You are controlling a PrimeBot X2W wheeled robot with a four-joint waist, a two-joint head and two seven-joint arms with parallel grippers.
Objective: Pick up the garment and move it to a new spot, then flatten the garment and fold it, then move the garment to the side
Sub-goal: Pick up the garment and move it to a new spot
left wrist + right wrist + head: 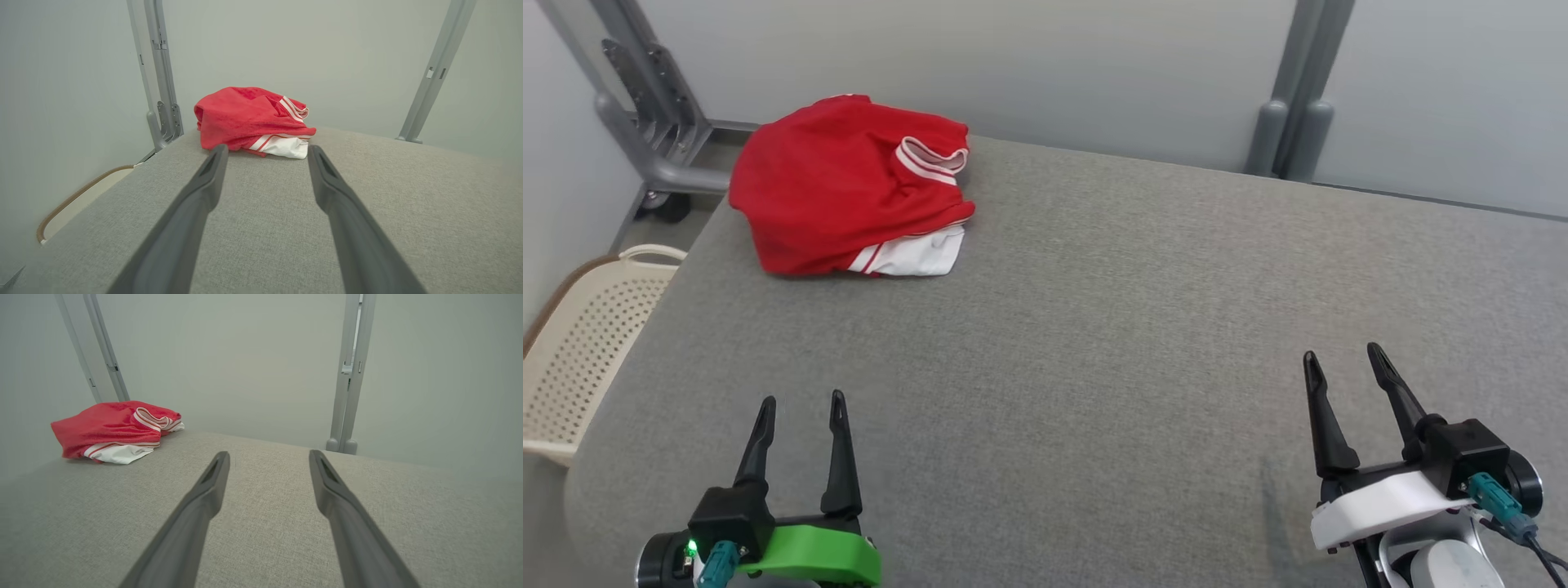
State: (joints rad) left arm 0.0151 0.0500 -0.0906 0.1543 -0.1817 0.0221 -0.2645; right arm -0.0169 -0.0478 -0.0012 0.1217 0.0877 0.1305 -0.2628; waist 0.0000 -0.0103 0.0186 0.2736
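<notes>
Matt red mesh-cloth garment (845,184), grey woven-fabric table (1094,327), perforated plastic basket (580,343)

So the worktop (1094,343) is covered in plain grey fabric, and a bunched-up red and white garment (849,188) sits on it right by the far left corner.

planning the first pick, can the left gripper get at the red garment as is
Probably yes: the left gripper is open and points toward the red garment, with bare grey surface between them.

garment (249,118): bunched, far end | left end effector (265,153): open, empty
</notes>
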